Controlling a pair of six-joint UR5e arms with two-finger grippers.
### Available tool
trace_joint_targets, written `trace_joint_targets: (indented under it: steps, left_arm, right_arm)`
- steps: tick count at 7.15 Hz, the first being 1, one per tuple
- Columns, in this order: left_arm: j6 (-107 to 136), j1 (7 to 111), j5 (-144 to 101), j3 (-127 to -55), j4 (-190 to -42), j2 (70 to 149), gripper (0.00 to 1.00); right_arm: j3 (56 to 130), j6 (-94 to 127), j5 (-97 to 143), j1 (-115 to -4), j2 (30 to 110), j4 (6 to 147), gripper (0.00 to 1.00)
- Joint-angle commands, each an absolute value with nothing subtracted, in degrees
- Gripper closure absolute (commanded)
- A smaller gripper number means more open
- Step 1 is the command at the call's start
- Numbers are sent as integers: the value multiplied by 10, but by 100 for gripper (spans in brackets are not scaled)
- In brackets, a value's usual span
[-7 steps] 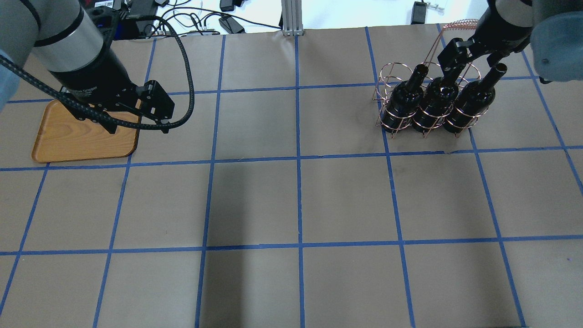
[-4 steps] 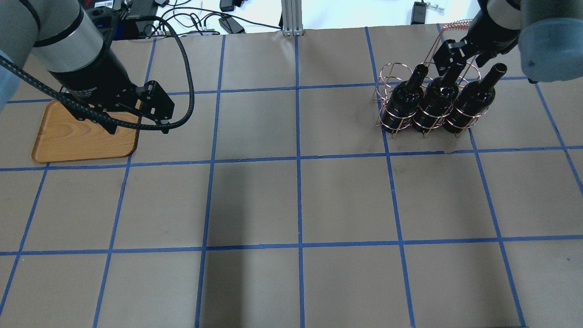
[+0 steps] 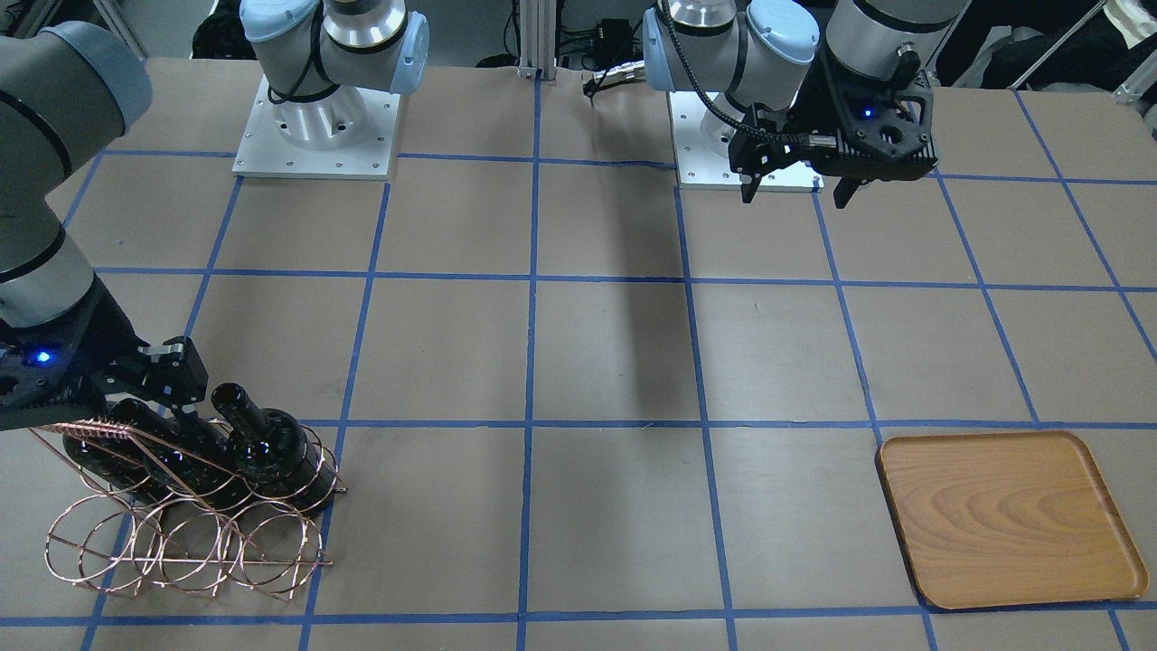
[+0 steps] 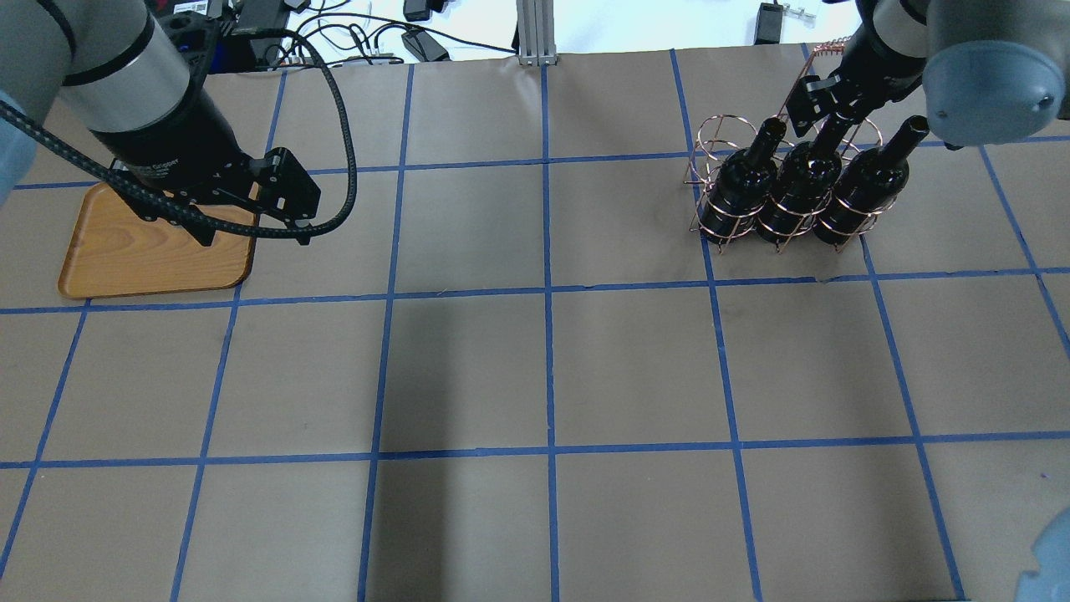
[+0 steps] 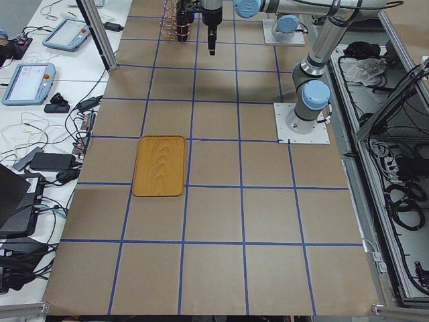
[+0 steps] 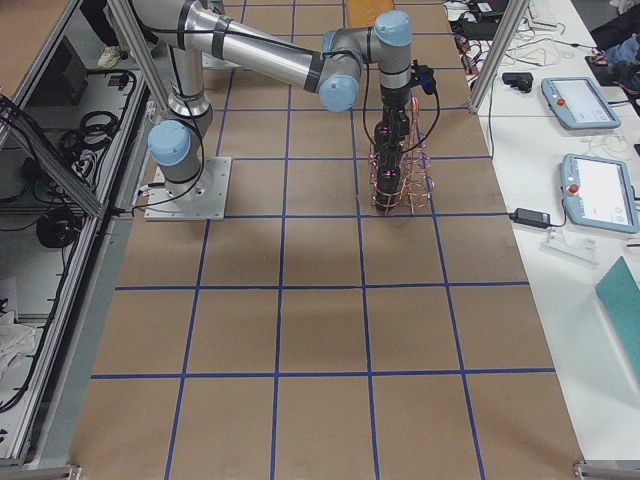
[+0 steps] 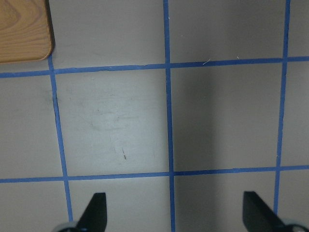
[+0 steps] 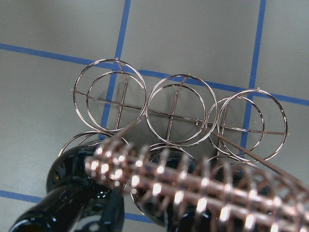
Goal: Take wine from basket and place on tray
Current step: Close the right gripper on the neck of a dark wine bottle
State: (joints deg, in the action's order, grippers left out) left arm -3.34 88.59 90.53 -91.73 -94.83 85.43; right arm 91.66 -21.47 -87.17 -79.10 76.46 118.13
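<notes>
– At 2 o'clock on the table, seen from overhead, stands the basket (image 4: 710,140). 3 dark bottles fill the rings nearer the robot, and the 3 farther rings are empty. Which one is the target?
– Probably the middle bottle (image 4: 804,180). The right gripper (image 4: 826,109) hangs at its neck, just beside the twisted handle (image 8: 193,188). Its fingers do not pinch the glass yet; they are still closing.
– And the left gripper (image 3: 794,194)?
– Raised near the tray (image 4: 109,259) at 9 o'clock, fingers (image 7: 96,215) spread wide, holding nothing.
– How will the bottle handle?
– Likely heavy, rigid and breakable, and glossy, so slippery. The neck below the lip looks the best hold. It should be drawn straight up out of its ring, clear of the handle, then carried well across to the tray.
</notes>
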Motion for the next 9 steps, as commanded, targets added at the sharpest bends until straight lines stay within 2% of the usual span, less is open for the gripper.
trace_joint_targets:
  steps: [1, 6, 9]
  left_arm:
    - [-33, 886, 905, -918, -948, 854, 0]
    - [-33, 886, 905, -918, -948, 853, 0]
    - [-33, 886, 905, -918, -948, 853, 0]
  right_arm:
    - [914, -213, -904, -791, 757, 1176, 34]
    - [911, -208, -904, -791, 751, 1155, 38]
    - [910, -208, -899, -791, 751, 1151, 46]
